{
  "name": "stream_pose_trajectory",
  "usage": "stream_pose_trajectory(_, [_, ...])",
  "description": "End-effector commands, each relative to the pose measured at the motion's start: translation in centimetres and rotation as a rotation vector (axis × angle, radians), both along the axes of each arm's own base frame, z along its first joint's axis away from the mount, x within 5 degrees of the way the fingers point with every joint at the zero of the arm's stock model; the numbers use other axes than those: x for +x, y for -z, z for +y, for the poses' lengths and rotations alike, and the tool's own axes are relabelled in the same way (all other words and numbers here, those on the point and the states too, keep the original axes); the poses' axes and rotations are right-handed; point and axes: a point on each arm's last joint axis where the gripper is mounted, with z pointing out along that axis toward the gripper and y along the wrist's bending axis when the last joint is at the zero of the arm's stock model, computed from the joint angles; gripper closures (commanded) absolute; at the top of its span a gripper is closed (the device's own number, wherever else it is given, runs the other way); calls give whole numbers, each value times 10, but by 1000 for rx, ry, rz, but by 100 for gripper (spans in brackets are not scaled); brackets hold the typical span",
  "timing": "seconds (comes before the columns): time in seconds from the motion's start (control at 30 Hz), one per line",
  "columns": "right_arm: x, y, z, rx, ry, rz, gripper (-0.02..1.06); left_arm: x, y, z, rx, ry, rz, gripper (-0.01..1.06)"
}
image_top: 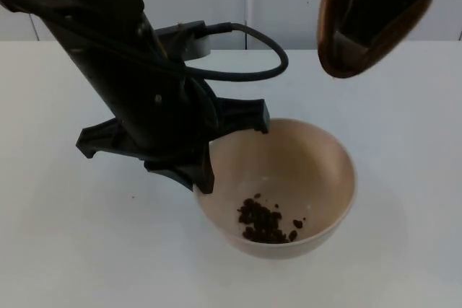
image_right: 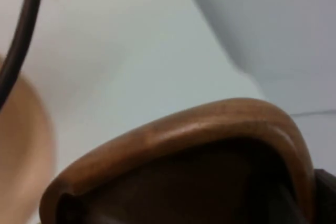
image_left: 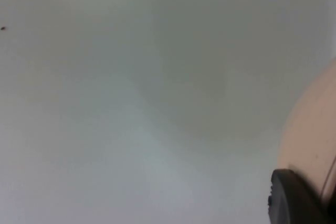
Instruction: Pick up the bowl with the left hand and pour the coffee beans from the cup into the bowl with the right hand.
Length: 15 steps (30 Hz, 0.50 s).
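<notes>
From the top, my left gripper (image_top: 204, 167) is clamped on the near-left rim of the bowl (image_top: 317, 171), one finger inside the wall and one outside. The bowl is beige, and a small heap of beans (image_top: 263, 223) lies on its floor toward the front. It sits over the white table (image_top: 404, 250). My right gripper is up at the far right with the brown cup (image_top: 364, 23), tipped steeply so its mouth faces down and toward the bowl; I cannot tell how its fingers stand.

At my left wrist, a black fingertip (image_left: 291, 198) presses the bowl's (image_left: 310, 140) pale outer wall, with bare table beyond.

At my right wrist, the cup's (image_right: 199, 124) glossy brown rim arches close by, dark inside, with the bowl's (image_right: 23, 145) beige edge beside it.
</notes>
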Motion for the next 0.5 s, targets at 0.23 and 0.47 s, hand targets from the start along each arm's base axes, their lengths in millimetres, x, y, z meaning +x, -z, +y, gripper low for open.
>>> stream_pose_trajectory(0.23, [14,-11,-19,170,53,162,105,-1,-2,-2,-19,-10,-11,105])
stream_pose_trajectory(0.47, [28,-2,-37,249,102,317,105,0,-2,-2,-14,-4,-29,105])
